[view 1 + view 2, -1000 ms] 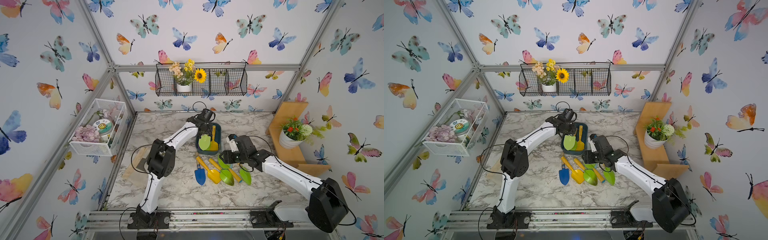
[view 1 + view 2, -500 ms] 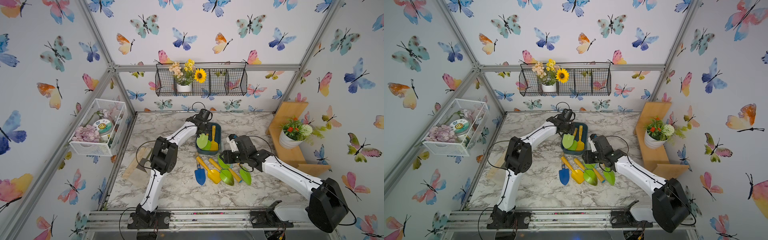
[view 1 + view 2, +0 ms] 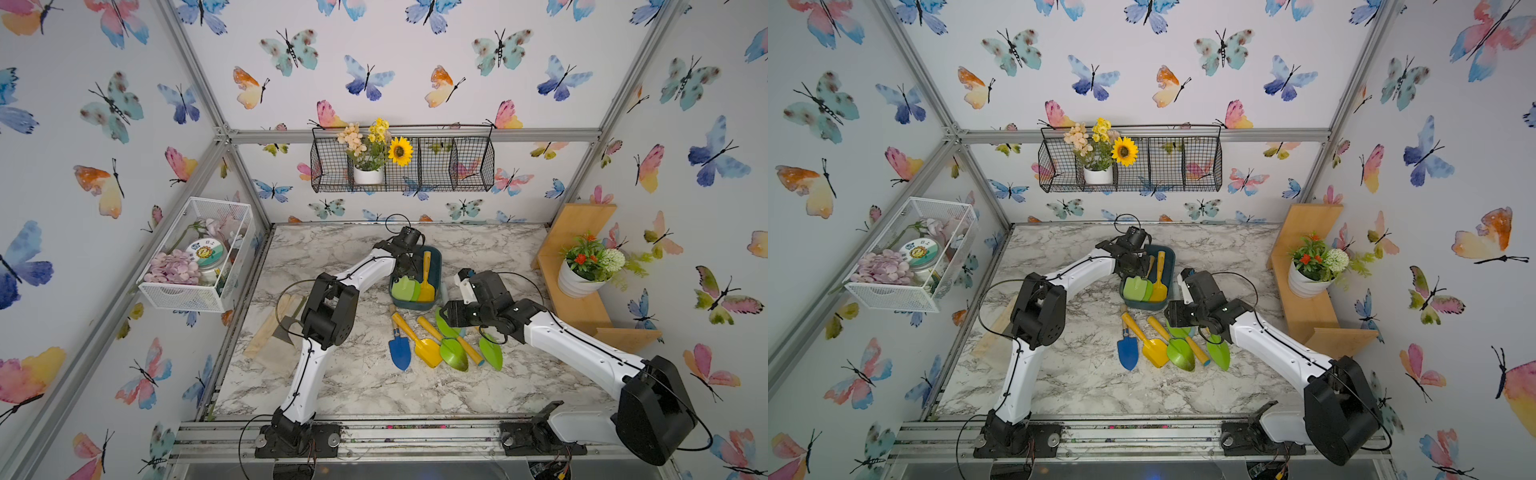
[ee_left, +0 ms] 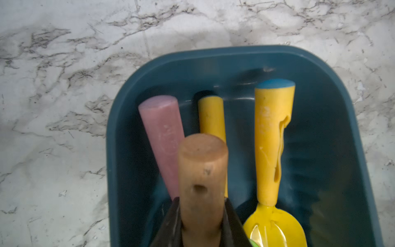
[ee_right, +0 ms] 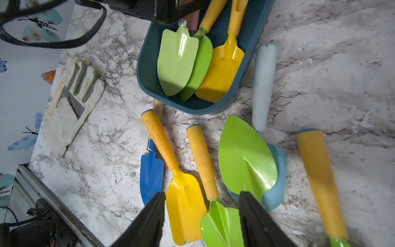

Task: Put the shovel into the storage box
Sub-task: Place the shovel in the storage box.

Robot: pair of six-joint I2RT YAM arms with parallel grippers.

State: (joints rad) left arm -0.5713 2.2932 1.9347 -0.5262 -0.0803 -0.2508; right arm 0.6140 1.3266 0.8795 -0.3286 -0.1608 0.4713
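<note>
Teal plastic, the storage box [image 3: 438, 270] sits in both top views midway between the table's [image 3: 332, 386] side edges, nearer its far edge. The left pincer [image 3: 406, 266] reaches into it. The right pincer [image 3: 445, 316] hangs just in front of the box.

In the left wrist view, the left pincer [image 4: 202, 213] is clamped on the light-green shovel [image 4: 202, 171] by its wooden handle, above the box.

In the right wrist view, that shovel's blade lies inside the box. The right pincer [image 5: 202, 193] stands partly open and empty above a green shovel [image 5: 202, 160] on the table.
</note>
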